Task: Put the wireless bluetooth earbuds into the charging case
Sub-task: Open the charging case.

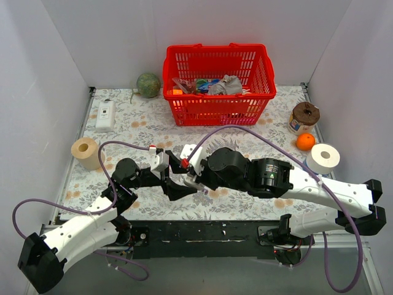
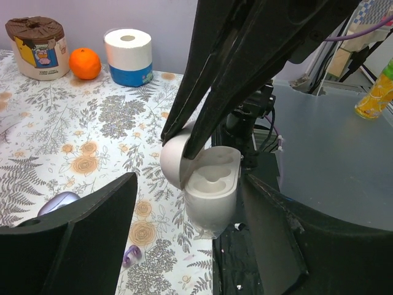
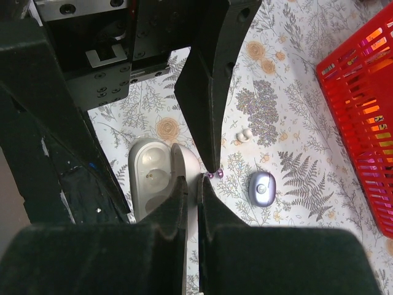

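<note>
The charging case [image 2: 212, 184] [image 3: 150, 178] is white and is held open in the air above the table, its two moulded wells showing. My right gripper [image 3: 192, 184] [image 2: 184, 144] [image 1: 191, 175] is shut on its raised lid [image 2: 172, 160]. My left gripper [image 2: 190, 184] [image 1: 175, 178] is open and straddles the case body, one finger on each side, neither clearly touching it. The tiny dark purple earbuds [image 3: 213, 175] [image 2: 132, 255] lie on the flowered cloth below the case, under one left fingertip. A lavender oval piece with a shiny middle [image 3: 263, 187] [image 2: 58, 201] lies a little farther off.
Two small white bits [image 3: 244, 135] lie past the earbuds. At the back stand a red basket [image 1: 218, 86], a green melon [image 1: 148, 85] and a white box [image 1: 105, 115]. An orange [image 1: 305, 141], a tub [image 1: 304, 117] and a paper roll [image 1: 323, 158] sit right; another roll [image 1: 86, 152] sits left.
</note>
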Motion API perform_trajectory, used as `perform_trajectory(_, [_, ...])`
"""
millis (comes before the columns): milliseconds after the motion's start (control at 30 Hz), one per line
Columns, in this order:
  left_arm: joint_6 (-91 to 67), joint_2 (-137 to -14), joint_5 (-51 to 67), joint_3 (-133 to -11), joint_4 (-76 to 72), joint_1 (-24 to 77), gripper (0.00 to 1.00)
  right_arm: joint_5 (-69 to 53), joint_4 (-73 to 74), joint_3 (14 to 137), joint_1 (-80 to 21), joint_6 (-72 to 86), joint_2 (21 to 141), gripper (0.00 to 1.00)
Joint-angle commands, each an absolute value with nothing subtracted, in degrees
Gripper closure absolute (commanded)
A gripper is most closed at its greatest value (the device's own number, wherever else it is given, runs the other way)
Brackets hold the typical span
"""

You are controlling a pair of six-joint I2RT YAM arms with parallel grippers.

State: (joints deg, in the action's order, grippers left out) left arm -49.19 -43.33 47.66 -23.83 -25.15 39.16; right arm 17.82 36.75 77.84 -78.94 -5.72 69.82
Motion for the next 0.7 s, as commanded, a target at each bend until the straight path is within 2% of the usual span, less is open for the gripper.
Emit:
perform_trajectory(0, [-49.66, -43.42, 48.52, -24.26, -26.63, 38.94, 0.32, 18.63, 33.93, 80.25, -79.28, -5.01, 70.14, 0.99])
perform_trajectory(100, [-50.18, -43.59, 48.69, -24.34, -26.89, 38.94, 0.34, 18.98, 33.40, 79.98, -79.28, -4.83, 70.31, 0.99])
perform_trajectory(233, [-50.36, -44.21, 49.57, -24.43, -26.81, 38.94, 0.44, 18.98, 33.05, 79.89, -79.28, -4.83, 70.49, 0.99])
perform_trajectory(367, [-50.10, -44.91, 51.32, -24.35, -26.19, 38.94, 0.61, 18.90, 32.61, 79.89, -79.28, -4.75, 70.40, 0.99])
perform_trajectory(567, [-50.62, -45.26, 51.77, -24.08, -27.16, 38.94, 0.73, 18.81, 32.87, 79.98, -79.28, -4.83, 70.40, 0.99])
perform_trajectory(600, [-50.71, -45.44, 51.59, -24.17, -27.33, 38.94, 0.79, 18.72, 32.87, 79.89, -79.28, -4.83, 70.49, 0.99])
perform_trajectory(667, [-50.63, -45.61, 51.59, -24.35, -27.51, 38.94, 0.86, 18.63, 32.78, 79.80, -79.28, -4.83, 70.49, 0.99])
